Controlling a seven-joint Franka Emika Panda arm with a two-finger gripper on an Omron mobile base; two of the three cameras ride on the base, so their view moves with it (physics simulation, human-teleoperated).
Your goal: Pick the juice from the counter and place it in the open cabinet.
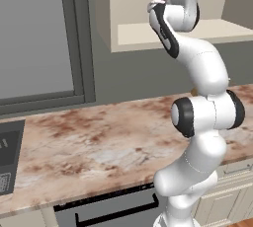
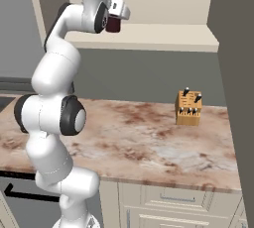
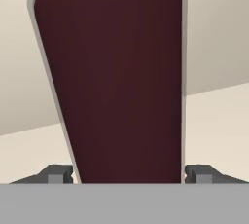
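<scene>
Pincer [image 3: 129,174] clenched on the juice bottle [image 2: 113,9], held upright and raised to the open cabinet [image 2: 149,37] high above the table [image 2: 149,133], bottle just over the shelf's left part, presumably so it can be set down standing.
</scene>
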